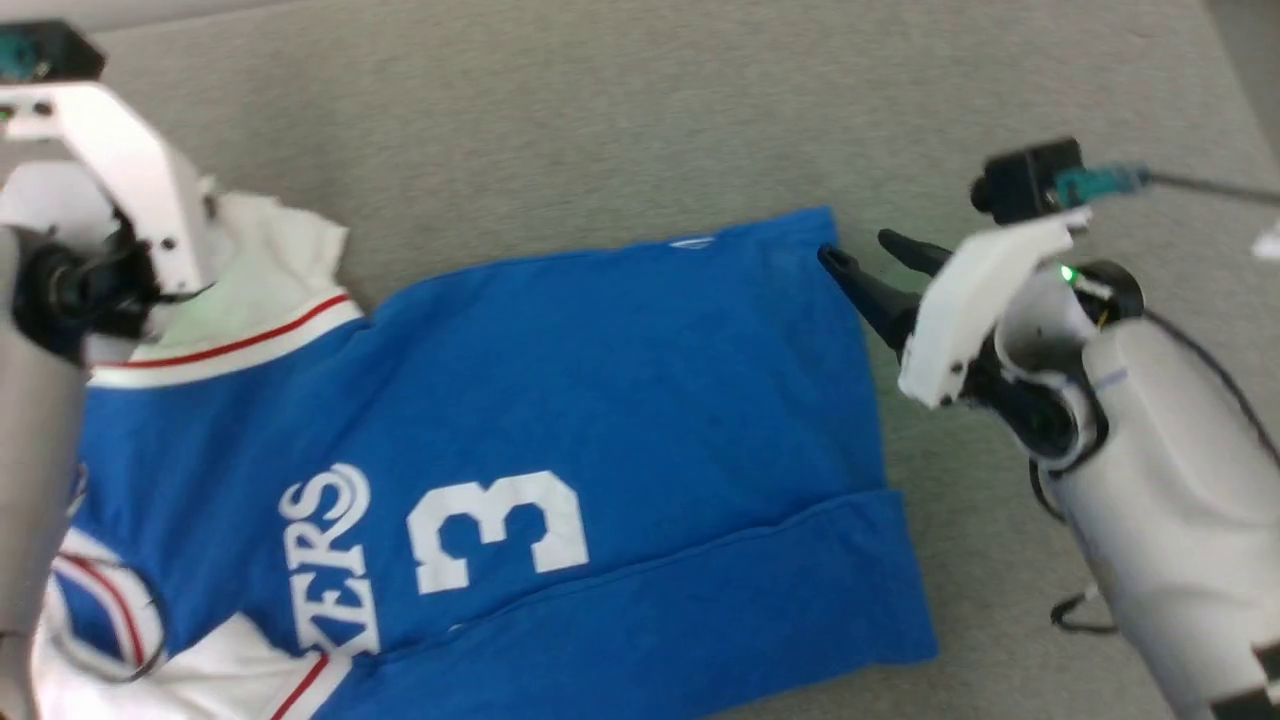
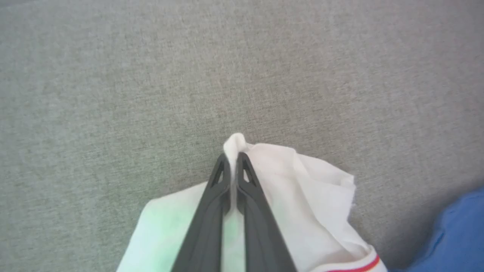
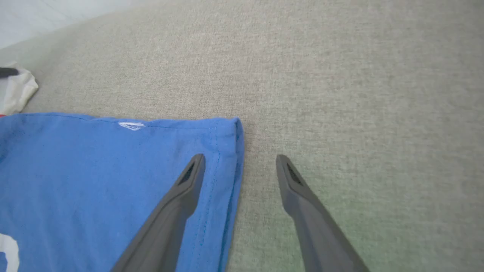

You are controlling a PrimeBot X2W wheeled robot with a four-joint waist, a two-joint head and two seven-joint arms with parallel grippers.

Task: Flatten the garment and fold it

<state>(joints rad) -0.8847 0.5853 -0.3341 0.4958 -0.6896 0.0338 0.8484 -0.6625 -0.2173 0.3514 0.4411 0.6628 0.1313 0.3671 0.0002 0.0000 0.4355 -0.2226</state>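
The bright blue jersey T-shirt with white sleeves and red-striped trim [image 1: 600, 400] lies front up on the grey woven-cloth bench [image 1: 600, 120], well short of its far edge, with the collar toward the bench's left side and the hem toward its right (a long crease crosses the blue below the white number 3). The left tool [image 2: 232, 158] is pressed together on a pinch of the far white sleeve, which stands in a small peak. The right tool [image 3: 240, 160] is spread at the far hem corner, one dark finger over blue cloth and the other over bare bench.
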